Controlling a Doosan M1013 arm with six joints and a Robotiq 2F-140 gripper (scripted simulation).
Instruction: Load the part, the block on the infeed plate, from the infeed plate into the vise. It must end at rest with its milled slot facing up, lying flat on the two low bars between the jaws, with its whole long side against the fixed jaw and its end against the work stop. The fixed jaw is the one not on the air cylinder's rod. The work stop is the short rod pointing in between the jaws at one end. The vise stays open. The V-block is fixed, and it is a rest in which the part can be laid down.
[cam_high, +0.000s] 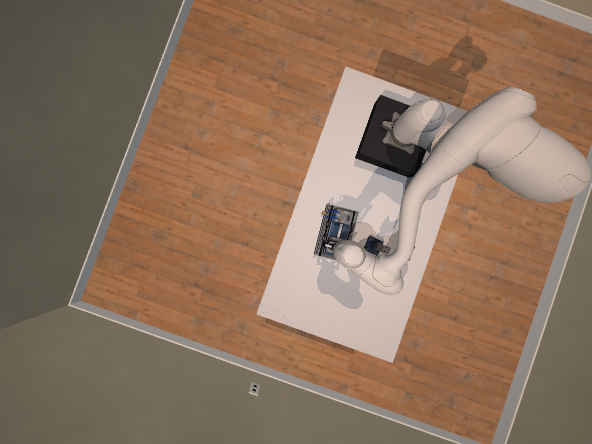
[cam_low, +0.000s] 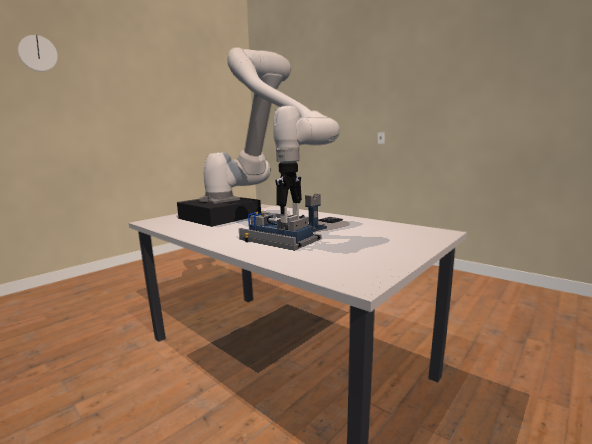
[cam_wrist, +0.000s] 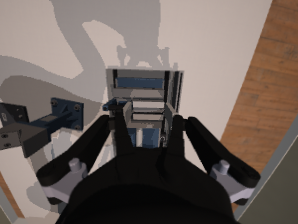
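Observation:
The part (cam_wrist: 148, 111) is a grey block with a dark slot on its top face. It lies between the jaws of the vise (cam_wrist: 145, 100), in the wrist view just ahead of my fingers. My gripper (cam_wrist: 148, 108) points straight down over it, with one finger on each side of the block and a small gap showing at each; it is open. A short dark rod, the work stop (cam_wrist: 112, 105), points in at the block's left end. From the side, the gripper (cam_low: 289, 202) reaches down into the vise (cam_low: 282, 230). Contact with the fixed jaw is hidden.
The V-block on its blue post (cam_wrist: 30, 127) stands left of the vise, and behind it in the side view (cam_low: 313, 202). The dark infeed plate (cam_low: 331, 219) lies bare beyond it. The black robot base (cam_low: 218, 210) sits at the table's far end.

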